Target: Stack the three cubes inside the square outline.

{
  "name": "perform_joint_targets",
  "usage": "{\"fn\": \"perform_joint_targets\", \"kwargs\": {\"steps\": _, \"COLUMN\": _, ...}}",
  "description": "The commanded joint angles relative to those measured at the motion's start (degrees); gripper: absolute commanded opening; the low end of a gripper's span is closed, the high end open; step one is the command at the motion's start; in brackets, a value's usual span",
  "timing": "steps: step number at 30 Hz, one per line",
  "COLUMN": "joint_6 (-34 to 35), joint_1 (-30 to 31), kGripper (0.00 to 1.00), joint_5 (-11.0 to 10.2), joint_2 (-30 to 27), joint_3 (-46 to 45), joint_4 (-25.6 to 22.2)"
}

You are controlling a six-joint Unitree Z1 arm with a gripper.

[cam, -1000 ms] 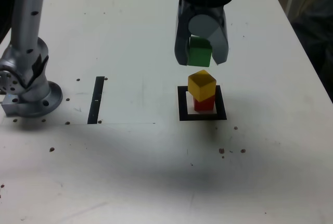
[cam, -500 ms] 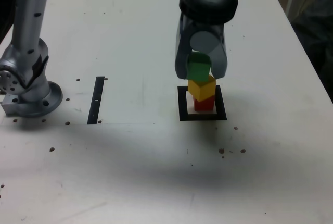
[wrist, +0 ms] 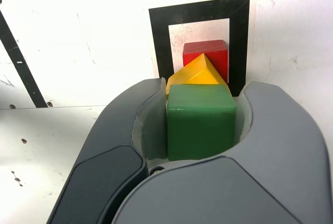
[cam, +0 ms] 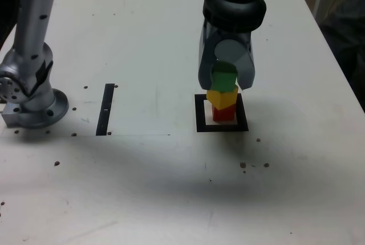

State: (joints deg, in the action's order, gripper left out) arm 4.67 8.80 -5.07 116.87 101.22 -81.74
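Red cube (cam: 223, 113): inside the square outline (cam: 199, 121) on the white table (cam: 142, 40), lowest of the pile
Yellow cube (cam: 222, 96): on the red one, turned corner-on to it
Green cube (cam: 224, 77): on top of the yellow, gripped on both sides by the claw (cam: 226, 80), jaws about a cube's width apart and pointing down
Black strip (cam: 105, 109): well apart, toward the exterior view's left
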Motion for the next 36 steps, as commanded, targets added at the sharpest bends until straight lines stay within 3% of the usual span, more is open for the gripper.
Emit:
{"fn": "perform_joint_targets", "kwargs": {"steps": 1, "joint_6": -0.25, "joint_1": -0.13, "kGripper": 0.76, "joint_5": -0.11, "joint_2": 0.24, "joint_3": -0.21, "joint_4": 0.22}}
{"fn": "perform_joint_targets", "kwargs": {"steps": 4, "joint_6": -0.44, "joint_1": -0.17, "kGripper": 0.9, "joint_5": -0.29, "joint_2": 0.09, "joint_3": -0.19, "joint_4": 0.27}}
{"fn": "perform_joint_targets", "kwargs": {"steps": 8, "joint_6": -0.45, "joint_1": -0.19, "kGripper": 0.98, "joint_5": -0.73, "joint_2": -0.3, "joint_3": -0.13, "joint_4": 0.0}}
{"fn": "perform_joint_targets", "kwargs": {"steps": 16, "joint_6": -0.45, "joint_1": -0.19, "kGripper": 0.99, "joint_5": -2.38, "joint_2": -2.39, "joint_3": -0.11, "joint_4": -2.08}}
{"fn": "perform_joint_targets", "kwargs": {"steps": 23, "joint_6": -1.0, "joint_1": -0.19, "kGripper": 0.99, "joint_5": -3.37, "joint_2": -8.76, "joint_3": -0.91, "joint_4": -5.57}}
{"fn": "perform_joint_targets", "kwargs": {"steps": 27, "joint_6": -1.98, "joint_1": -0.19, "kGripper": 0.99, "joint_5": -2.09, "joint_2": -14.25, "joint_3": -3.64, "joint_4": -6.19}}
{"fn": "perform_joint_targets", "kwargs": {"steps": 36, "joint_6": -2.2, "joint_1": -0.19, "kGripper": 0.99, "joint_5": 3.1, "joint_2": -27.69, "joint_3": -17.91, "joint_4": -5.2}}
